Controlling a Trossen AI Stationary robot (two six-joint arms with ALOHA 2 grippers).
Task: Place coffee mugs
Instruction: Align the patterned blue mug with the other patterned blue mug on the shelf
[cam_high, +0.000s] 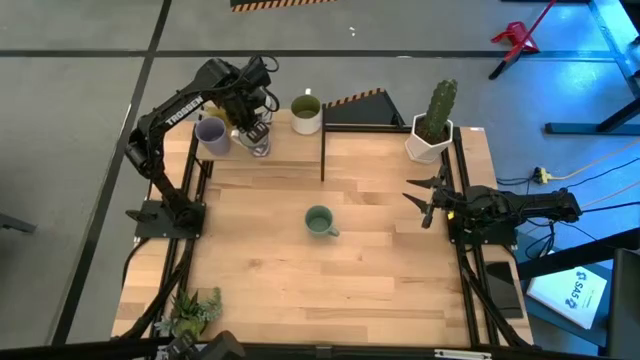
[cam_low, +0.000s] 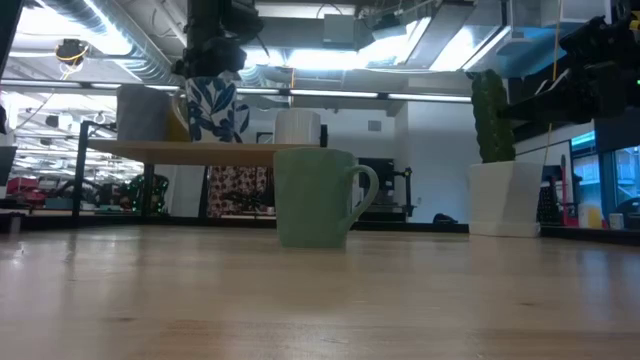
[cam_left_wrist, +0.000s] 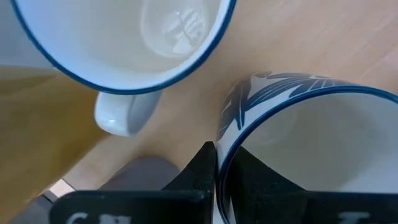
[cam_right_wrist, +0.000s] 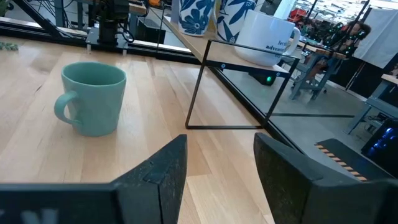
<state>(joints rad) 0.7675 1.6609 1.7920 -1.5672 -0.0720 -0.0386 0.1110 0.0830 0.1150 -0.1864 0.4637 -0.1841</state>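
"TROSSEN" is printed on the left arm. On the raised shelf, the left gripper pinches a blue-leaf mug's rim. The right gripper rests spread and empty. A green mug sits mid-table.

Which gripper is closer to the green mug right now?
Right. The right gripper sits open at the table's right edge, level with the green mug; the left gripper is at the far shelf, holding a blue-patterned mug.

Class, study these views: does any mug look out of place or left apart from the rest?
Yes: the sage green mug stands alone mid-table, upright and undamaged, while the other mugs sit on the raised shelf, where the left gripper pinches a blue-leaf mug's rim.
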